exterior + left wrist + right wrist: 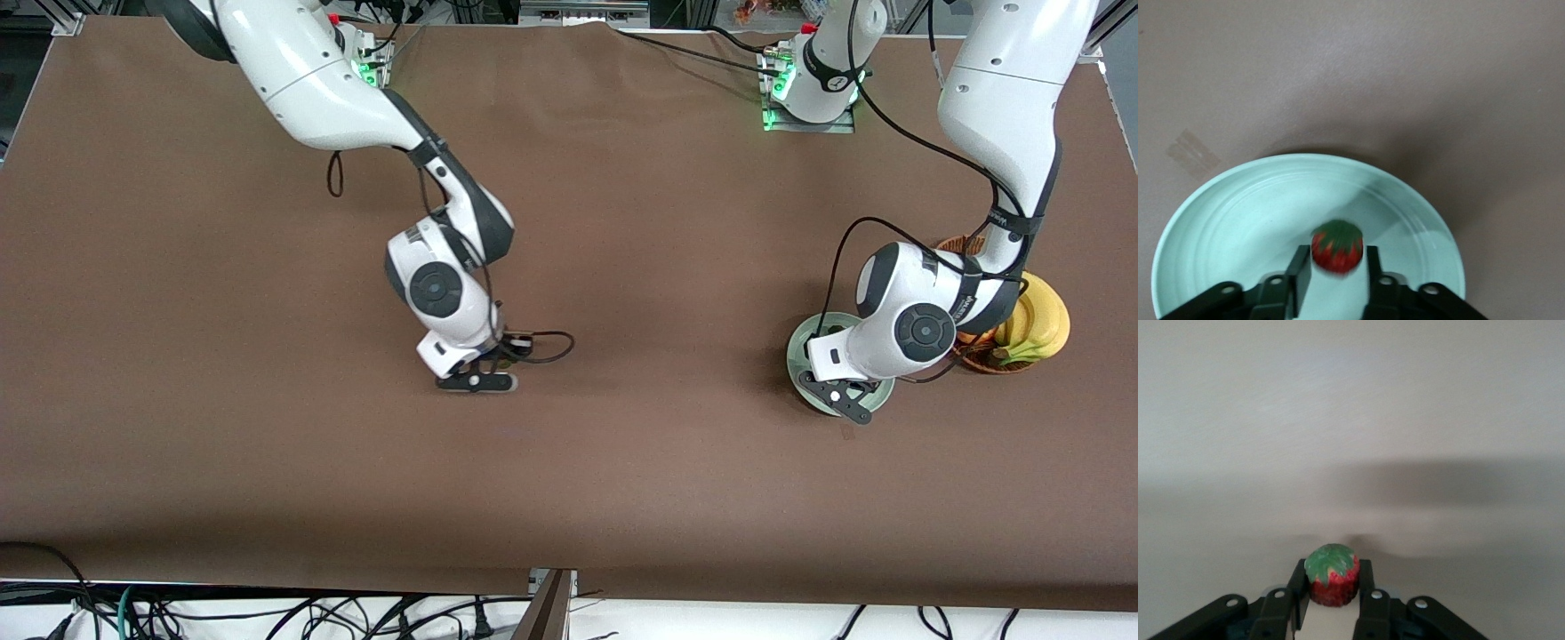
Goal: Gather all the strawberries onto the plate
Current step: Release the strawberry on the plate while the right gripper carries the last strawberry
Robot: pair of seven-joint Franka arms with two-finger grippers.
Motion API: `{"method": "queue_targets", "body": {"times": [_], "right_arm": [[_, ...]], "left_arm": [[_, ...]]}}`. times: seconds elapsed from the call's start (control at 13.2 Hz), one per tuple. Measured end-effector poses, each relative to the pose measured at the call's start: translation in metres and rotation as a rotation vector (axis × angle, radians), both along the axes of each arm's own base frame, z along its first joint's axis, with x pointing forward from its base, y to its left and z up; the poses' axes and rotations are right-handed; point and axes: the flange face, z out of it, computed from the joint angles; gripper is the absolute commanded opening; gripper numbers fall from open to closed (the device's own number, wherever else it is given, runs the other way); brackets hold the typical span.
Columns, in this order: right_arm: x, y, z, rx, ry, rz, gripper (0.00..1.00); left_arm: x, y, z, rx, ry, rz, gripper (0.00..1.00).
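Neither berry is down yet: the left gripper (1336, 267) hangs over the mint-green plate (1225, 220) letting go of a strawberry (1337, 247), while the right gripper (1331, 593), over bare table well toward the right arm's end from the plate, clamps another strawberry (1332, 575). No third berry shows.

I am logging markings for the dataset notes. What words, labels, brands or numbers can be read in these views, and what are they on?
No text can be read anywhere.
Left arm: small print on the dark band, too small to read.
Plate: plain.
Strawberries: no text.
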Motion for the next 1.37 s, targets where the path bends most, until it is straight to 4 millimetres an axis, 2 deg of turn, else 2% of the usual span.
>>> {"method": "queue_targets", "body": {"times": [0.15,0.53,0.76,0.99,1.21,1.37], "right_arm": [[-0.010,0.031,0.000,0.018,-0.007,-0.032,0.00],[-0.027,0.088,0.003,0.070,-0.028,-0.107,0.00],[-0.044,0.128,0.006,0.126,-0.055,-0.144,0.00],[-0.070,0.167,-0.001,0.202,-0.086,-0.178,0.00],[-0.092,0.191,-0.019,0.267,-0.110,-0.178,0.00],[-0.100,0.202,-0.020,0.296,-0.105,-0.174,0.00]], "left_arm": [[0.000,0.003,0.000,-0.002,0.000,-0.005,1.00],[0.001,0.002,0.008,0.001,0.001,-0.009,1.00],[0.002,0.003,0.036,0.018,0.017,-0.006,1.00],[-0.001,0.003,0.060,0.007,0.030,0.019,1.00],[-0.004,0.005,0.069,-0.021,0.054,0.067,1.00],[-0.005,0.005,0.076,-0.046,0.066,0.141,1.00]]}}
